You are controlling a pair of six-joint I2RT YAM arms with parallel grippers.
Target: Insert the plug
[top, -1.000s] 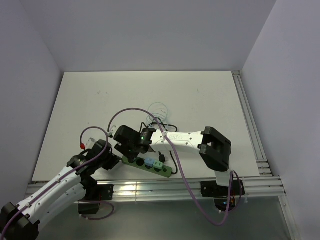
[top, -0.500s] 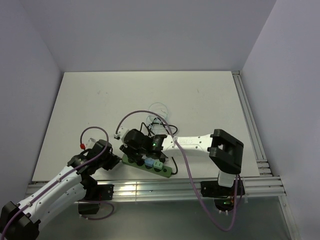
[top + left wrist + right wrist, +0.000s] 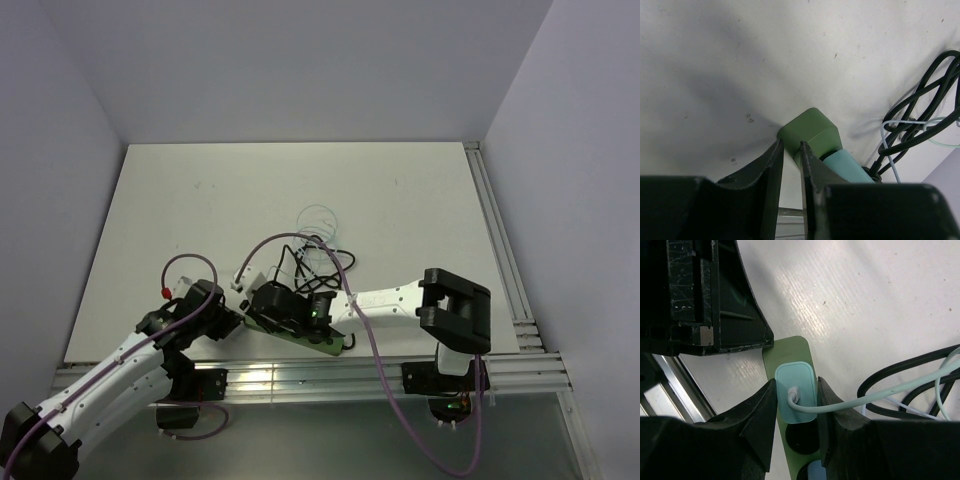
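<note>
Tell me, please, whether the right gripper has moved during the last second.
Yes. The right gripper moved toward the near rail and now sits over the green power strip, straddling the teal plug.

Left gripper [image 3: 791,146] nearly closed — right gripper [image 3: 795,383] clamped

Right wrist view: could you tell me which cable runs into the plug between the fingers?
The pale mint cable; it enters the mint plug on the green power strip. The black cable loops apart on the table.
</note>
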